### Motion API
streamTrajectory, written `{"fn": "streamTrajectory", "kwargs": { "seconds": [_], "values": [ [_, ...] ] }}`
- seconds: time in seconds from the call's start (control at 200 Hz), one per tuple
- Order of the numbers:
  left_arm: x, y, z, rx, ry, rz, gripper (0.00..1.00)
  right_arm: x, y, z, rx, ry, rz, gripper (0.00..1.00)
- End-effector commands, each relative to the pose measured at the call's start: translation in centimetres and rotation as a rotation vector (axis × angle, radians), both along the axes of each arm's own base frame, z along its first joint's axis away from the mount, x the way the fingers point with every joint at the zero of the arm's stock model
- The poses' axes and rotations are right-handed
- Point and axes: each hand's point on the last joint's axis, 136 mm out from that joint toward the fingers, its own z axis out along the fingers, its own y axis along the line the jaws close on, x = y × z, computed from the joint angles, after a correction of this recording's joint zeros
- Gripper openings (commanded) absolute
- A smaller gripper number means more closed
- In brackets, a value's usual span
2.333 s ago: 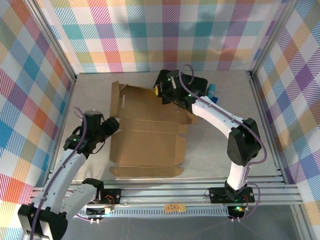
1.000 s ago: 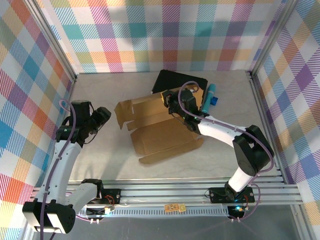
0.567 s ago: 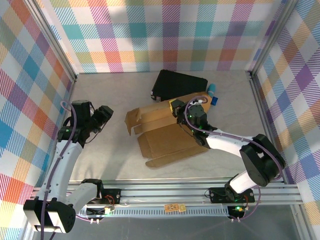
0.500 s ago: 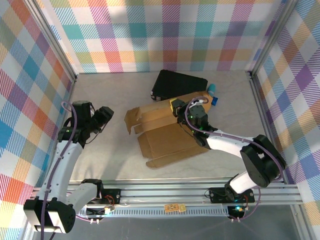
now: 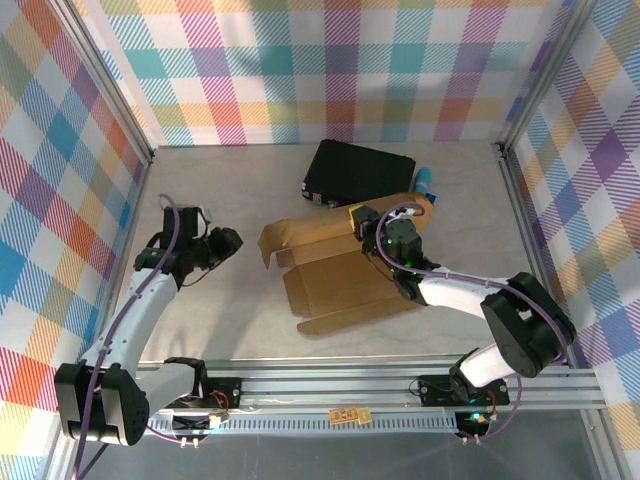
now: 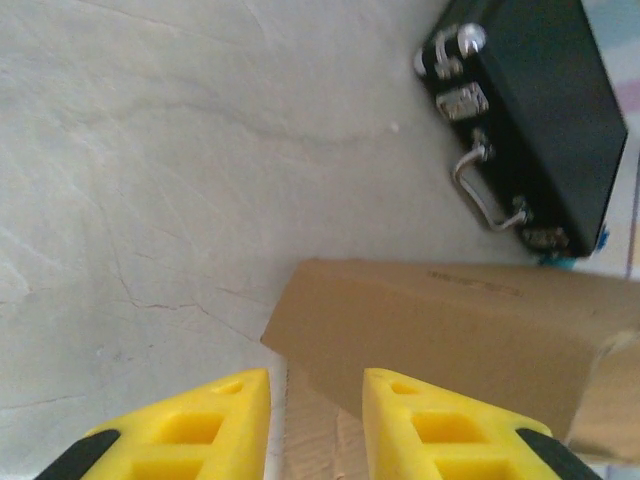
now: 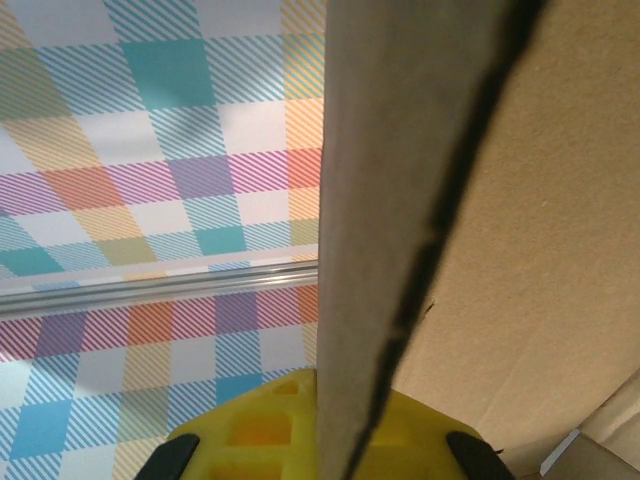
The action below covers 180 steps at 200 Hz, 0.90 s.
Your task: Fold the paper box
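Paper box [image 5: 340,285] edge pinched in right gripper [image 5: 363,222]; left gripper [image 5: 226,242] apparently parted, nearby

Lab test cell: aluminium frame [image 5: 400,380], plaid walls [image 5: 330,70]

Black latched case [image 5: 358,172], teal object [image 5: 427,183]
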Motion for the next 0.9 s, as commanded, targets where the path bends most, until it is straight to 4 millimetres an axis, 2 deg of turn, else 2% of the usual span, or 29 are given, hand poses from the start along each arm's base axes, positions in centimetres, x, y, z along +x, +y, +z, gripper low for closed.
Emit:
{"fn": "streamTrajectory", "kwargs": {
  "seconds": [0.0,0.18,0.32,0.535,0.895],
  "values": [
    [0.0,-1.6,0.2,0.068,-0.098,-0.155,0.29,0.6,0.0,1.4,0.034,-0.036,-0.005,0.0],
    [0.2,-2.5,-0.7,0.191,-0.152,-0.259,0.3,0.9,0.4,1.2,0.035,-0.021,0.002,0.0],
    [1.0,-3.1,-1.4,0.244,-0.181,-0.306,0.31,1.1,0.8,1.3,0.039,-0.019,0.012,0.0],
    [1.6,-5.3,-2.4,0.329,-0.205,-0.431,0.33,1.5,1.2,1.3,0.033,-0.007,0.019,0.0],
    [0.7,-5.5,-3.9,0.344,-0.194,-0.452,0.33,0.4,0.1,-2.2,-0.014,0.054,0.005,0.0]
  ]
}}
